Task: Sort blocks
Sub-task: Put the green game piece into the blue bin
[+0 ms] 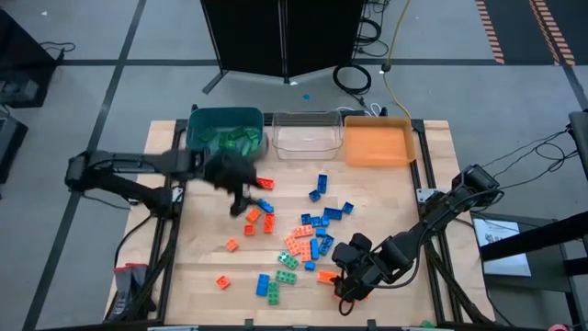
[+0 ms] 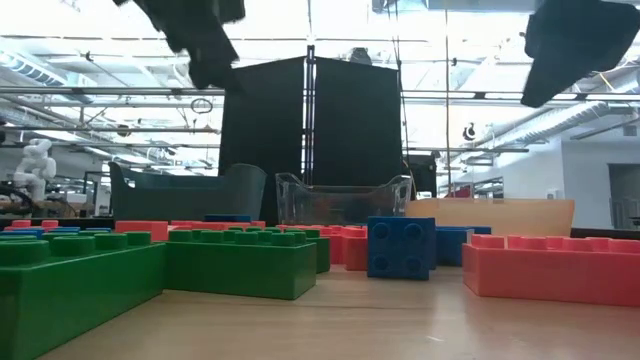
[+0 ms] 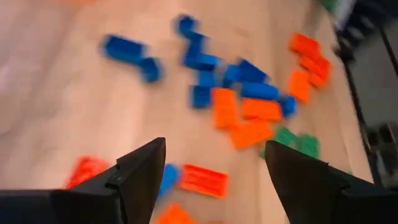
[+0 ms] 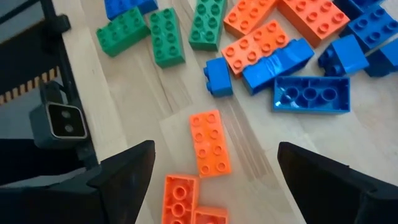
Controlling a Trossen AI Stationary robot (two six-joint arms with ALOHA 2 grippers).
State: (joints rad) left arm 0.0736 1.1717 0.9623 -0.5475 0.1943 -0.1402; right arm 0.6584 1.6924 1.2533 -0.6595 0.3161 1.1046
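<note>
Now the right gripper (image 4: 211, 168) hangs, jaws spread, over an orange brick (image 4: 209, 142): drop straight, straddle its narrow sides. Left gripper (image 3: 214, 180), jaws released, hovers above the blocks (image 1: 317, 225).

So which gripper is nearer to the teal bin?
The left. The left gripper hangs just in front of the teal bin, over the table. The right gripper is far off, by the table's near right edge, over the orange blocks.

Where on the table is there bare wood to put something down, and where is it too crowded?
Bare wood: the table's left strip, beside the left pincer, and the patch between the orange bin and the right arm. Crowded: the centre, where the blocks lie thick, down to the right pincer.
</note>
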